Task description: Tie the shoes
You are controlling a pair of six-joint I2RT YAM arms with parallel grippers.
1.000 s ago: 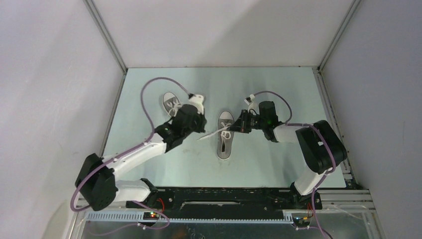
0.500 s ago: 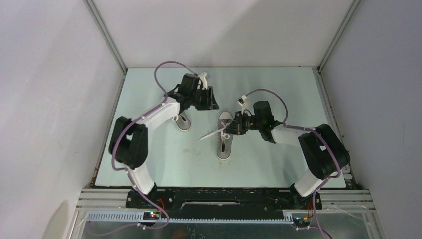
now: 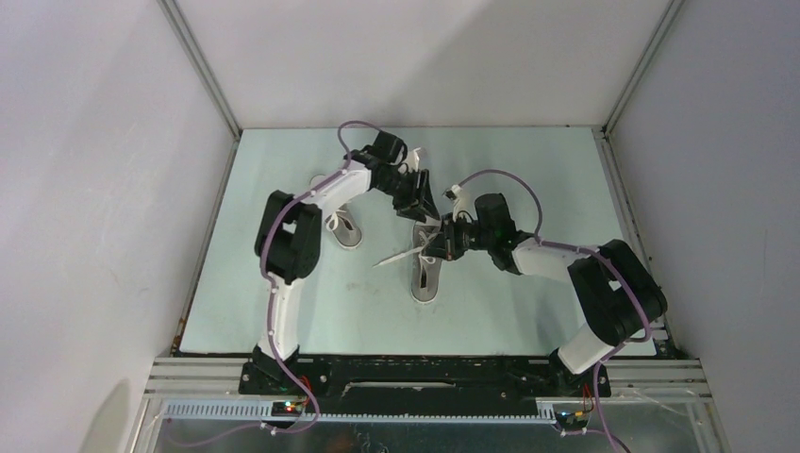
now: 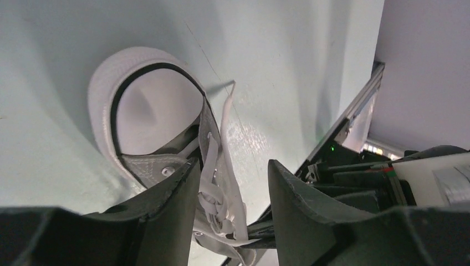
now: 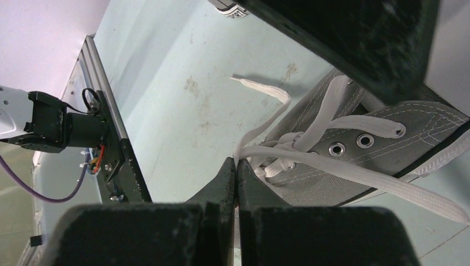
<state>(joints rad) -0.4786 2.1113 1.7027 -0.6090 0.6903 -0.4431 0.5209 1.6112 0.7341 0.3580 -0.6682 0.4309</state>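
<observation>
2 grey shoes with white toe caps on the pale green counter (image 3: 528,160). Center shoe (image 3: 426,276) lies about mid-counter, toe to the far side, heel toward the arm bases. Its lace (image 3: 394,257) is loose; 1 end trails out to the left across the counter, flat, and the wrist view shows the tip (image 5: 237,80) lying apart from the sole. Left shoe (image 3: 347,232) sits well apart to the left and a bit farther back; the left arm's white link crosses in front of it, so only its near part shows.

Right gripper (image 3: 440,243) is low at the lacing of the center shoe, coming in from the right. Jaws clenched tight; in its wrist view 1 white strand runs straight into the tips (image 5: 237,165), so it is pinching the lace just beside the eyelets of the grey canvas (image 5: 382,145).

Left gripper (image 3: 422,203) hangs over the toe end of the center shoe, reaching from the far left. Jaws released, fingers (image 4: 177,188) apart, nothing between them but the view down on the toe cap (image 4: 145,111) and the crossed laces. It crowds the right gripper; the 2 are just beside each other over the same shoe.

Around: white enclosure walls, metal rail at the near edge, purple cable (image 3: 514,179) looping over each arm.
</observation>
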